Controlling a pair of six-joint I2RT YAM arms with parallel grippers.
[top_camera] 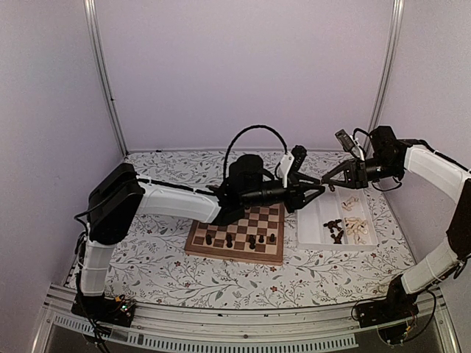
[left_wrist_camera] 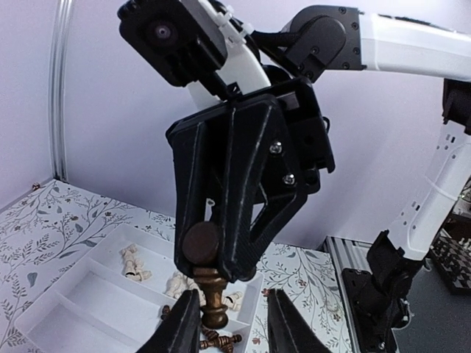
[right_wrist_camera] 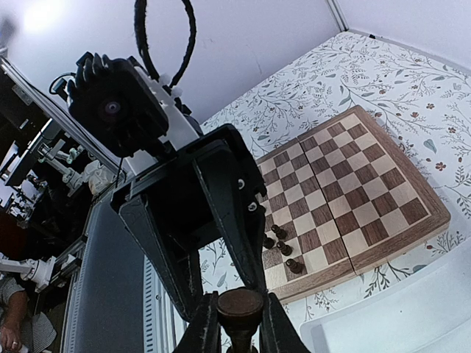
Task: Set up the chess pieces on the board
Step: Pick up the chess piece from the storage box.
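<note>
My right gripper (right_wrist_camera: 237, 337) is shut on a dark brown chess piece (right_wrist_camera: 239, 305) and holds it in the air over the tray's left edge (top_camera: 324, 185). My left gripper (left_wrist_camera: 234, 325) is open, its fingers either side of that piece (left_wrist_camera: 213, 294), which sits closer to the left finger. In the top view the two grippers meet tip to tip, left (top_camera: 316, 193) and right (top_camera: 331, 179). The board (top_camera: 229, 254) lies at the centre with several dark pieces (top_camera: 229, 240) along its near row. It also shows in the right wrist view (right_wrist_camera: 353, 184).
A white compartment tray (top_camera: 315, 229) stands right of the board, holding cream pieces (top_camera: 356, 229) and dark pieces (top_camera: 335, 230). The left wrist view shows the tray (left_wrist_camera: 81, 294) below, with cream pieces (left_wrist_camera: 132, 261) and dark ones (left_wrist_camera: 221, 340). The floral cloth covers the table.
</note>
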